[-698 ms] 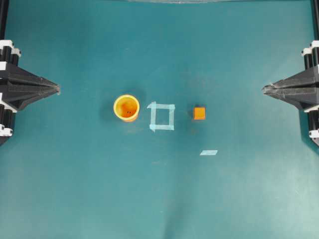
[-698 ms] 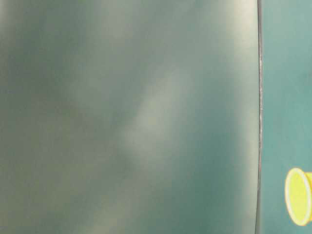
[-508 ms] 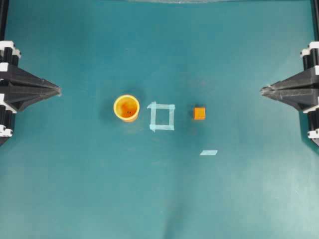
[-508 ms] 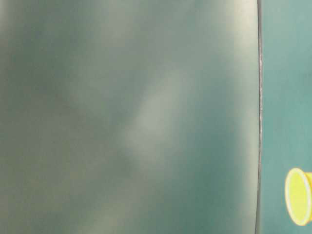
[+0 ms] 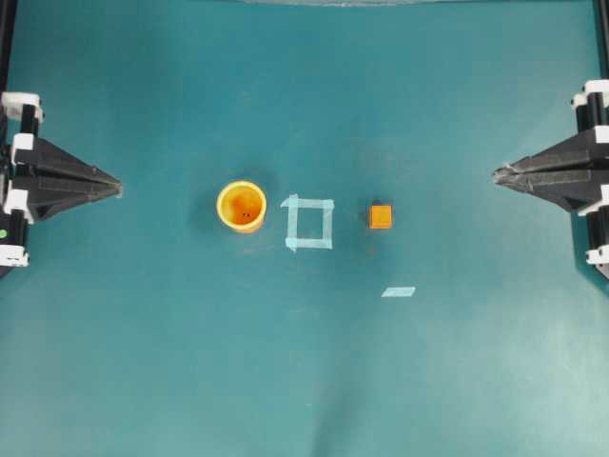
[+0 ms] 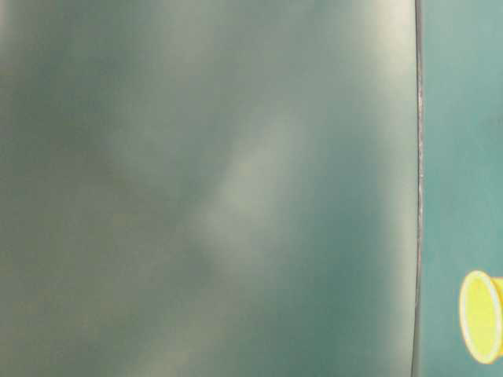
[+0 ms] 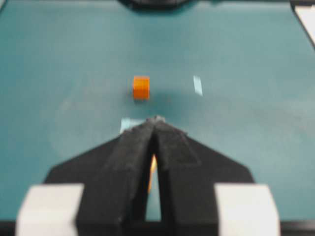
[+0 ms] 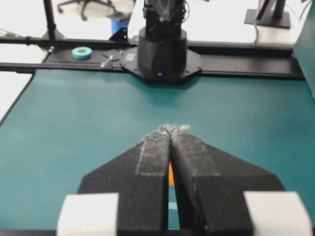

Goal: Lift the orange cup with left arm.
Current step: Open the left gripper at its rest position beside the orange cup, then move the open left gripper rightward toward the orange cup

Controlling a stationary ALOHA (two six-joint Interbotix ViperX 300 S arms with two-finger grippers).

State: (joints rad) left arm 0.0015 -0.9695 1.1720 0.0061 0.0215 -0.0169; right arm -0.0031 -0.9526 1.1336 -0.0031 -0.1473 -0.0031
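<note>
The left claw (image 5: 116, 186) has slid a little out from the bench's edge and down in the overhead view, its jaws pressed together on nothing. The right claw (image 5: 498, 174) has crept slightly inward, jaws also together. The cup (image 5: 242, 206) stands upright on the bench (image 5: 304, 362), well apart from the left claw, just left of a tape square (image 5: 310, 223); the cube (image 5: 381, 216) sits right of that square.

Orange cube (image 5: 381, 216) — beside tape square (image 5: 309, 223)
</note>
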